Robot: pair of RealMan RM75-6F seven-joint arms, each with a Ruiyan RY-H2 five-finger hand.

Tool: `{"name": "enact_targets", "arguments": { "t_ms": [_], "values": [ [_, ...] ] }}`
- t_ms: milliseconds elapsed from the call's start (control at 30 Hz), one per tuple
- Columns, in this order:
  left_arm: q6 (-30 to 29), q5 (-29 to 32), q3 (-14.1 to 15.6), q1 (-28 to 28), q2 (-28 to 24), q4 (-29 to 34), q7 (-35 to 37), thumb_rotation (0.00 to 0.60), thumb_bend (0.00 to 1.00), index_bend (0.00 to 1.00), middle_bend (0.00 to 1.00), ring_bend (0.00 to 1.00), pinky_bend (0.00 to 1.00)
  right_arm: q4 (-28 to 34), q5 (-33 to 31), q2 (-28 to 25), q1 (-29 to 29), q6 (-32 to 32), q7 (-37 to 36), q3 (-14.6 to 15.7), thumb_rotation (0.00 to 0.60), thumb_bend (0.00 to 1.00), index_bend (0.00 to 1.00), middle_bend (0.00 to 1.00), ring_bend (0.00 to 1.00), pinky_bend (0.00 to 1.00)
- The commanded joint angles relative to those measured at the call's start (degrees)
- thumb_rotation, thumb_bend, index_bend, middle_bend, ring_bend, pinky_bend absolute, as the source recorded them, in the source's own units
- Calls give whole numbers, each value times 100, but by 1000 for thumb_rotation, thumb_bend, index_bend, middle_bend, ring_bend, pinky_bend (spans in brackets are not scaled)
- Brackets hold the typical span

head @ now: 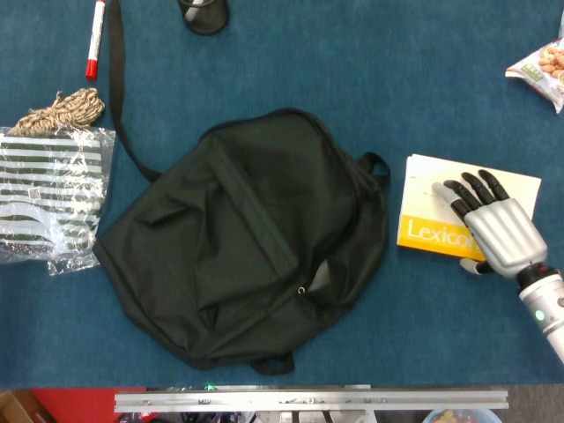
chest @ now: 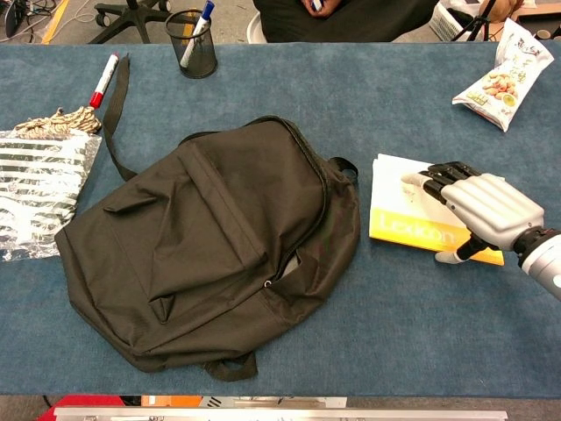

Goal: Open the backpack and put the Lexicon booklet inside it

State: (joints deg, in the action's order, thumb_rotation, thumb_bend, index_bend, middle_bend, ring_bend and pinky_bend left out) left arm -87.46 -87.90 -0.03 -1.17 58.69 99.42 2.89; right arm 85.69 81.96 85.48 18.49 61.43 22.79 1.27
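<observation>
One black backpack point(head: 247, 238) lies flat mid-table, zipper mostly closed, with a small gap near the pull on its lower right side. One strap trails up and left toward the red-capped marker point(head: 93, 40). One Lexicon booklet point(head: 441, 211) lies flat on the blue table point(head: 352, 79), just right of the backpack and apart from it; white upper part, yellow band with the title along the near edge.

One hand in view: the right hand point(head: 495, 226), palm down over the booklet's right half. Fingers point(chest: 438, 175) are spread and extended, tips on the white cover; thumb lies off the booklet's near edge, by the yellow band. It rests on the booklet and grasps nothing. Left hand does not show in either view.

Other items, one of each: mesh pen cup point(chest: 192, 44) with a blue-capped pen at the far edge; striped fabric in a clear bag point(head: 48, 203) at left; coil of twine point(head: 62, 110) just above that bag; snack packet point(chest: 500, 74) at far right.
</observation>
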Motion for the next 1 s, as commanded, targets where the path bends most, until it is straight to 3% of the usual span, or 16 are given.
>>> {"name": "enact_targets", "arguments": {
  "t_ms": [33,167,333,800,1000],
  "values": [
    [12,7,5,1,5,-13,-7,600,244,248,161,149,212,-39,-21,26,28,-29,23,-2,600,48,97,129,0,0],
    [11,20,-3,3,11,-21,-4,600,244,248,161,149,213,-68,-53,48,55,-59,-8,1,600,54,97,129,0,0],
    [5,24,-24,-6,9,-18,18,600,244,250,161,149,213,-67,-91,27,72,-57,-101,-10,600,220,97,142,0,0],
    [50,11,-32,-41,6,21,-27,600,244,251,160,149,212,-130,-37,-39,84,142,-428,-79,600,563,97,190,0,0],
    [118,-7,-27,-86,11,63,-69,600,244,251,160,149,212,-200,-225,-42,49,238,-381,-194,600,630,99,192,0,11]
  ]
}}
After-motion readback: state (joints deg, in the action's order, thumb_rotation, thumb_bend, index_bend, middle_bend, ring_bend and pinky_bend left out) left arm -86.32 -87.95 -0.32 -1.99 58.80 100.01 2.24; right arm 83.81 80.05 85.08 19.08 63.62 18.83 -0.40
